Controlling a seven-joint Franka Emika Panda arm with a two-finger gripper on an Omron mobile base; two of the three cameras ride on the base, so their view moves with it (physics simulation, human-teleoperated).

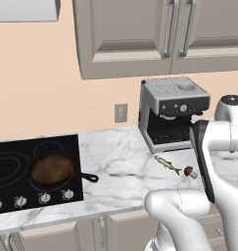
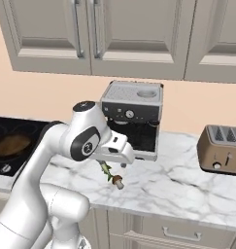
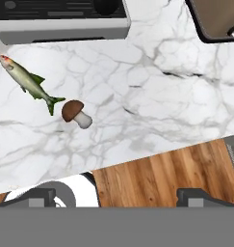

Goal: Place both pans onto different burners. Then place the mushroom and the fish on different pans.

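A pan [image 1: 52, 169] with a rusty-brown inside sits on a burner at the right of the black cooktop [image 1: 12, 147], its black handle pointing right over the counter. Ring outlines of other burners [image 1: 10, 166] lie to its left. The greenish fish [image 3: 27, 82] and the brown-capped mushroom [image 3: 76, 113] lie side by side on the marble counter, in front of the coffee machine. My gripper [image 3: 118, 200] hovers above the counter's front edge, to the right of the mushroom in the hand view. It is open, with nothing between its fingertips [image 3: 39, 198].
A silver coffee machine [image 1: 172, 112] stands at the back of the counter. A brown toaster [image 2: 221, 148] sits further right. Silver knobs [image 1: 44, 197] line the cooktop's front. Wood floor [image 3: 171, 176] shows below the counter edge. Cabinets hang overhead.
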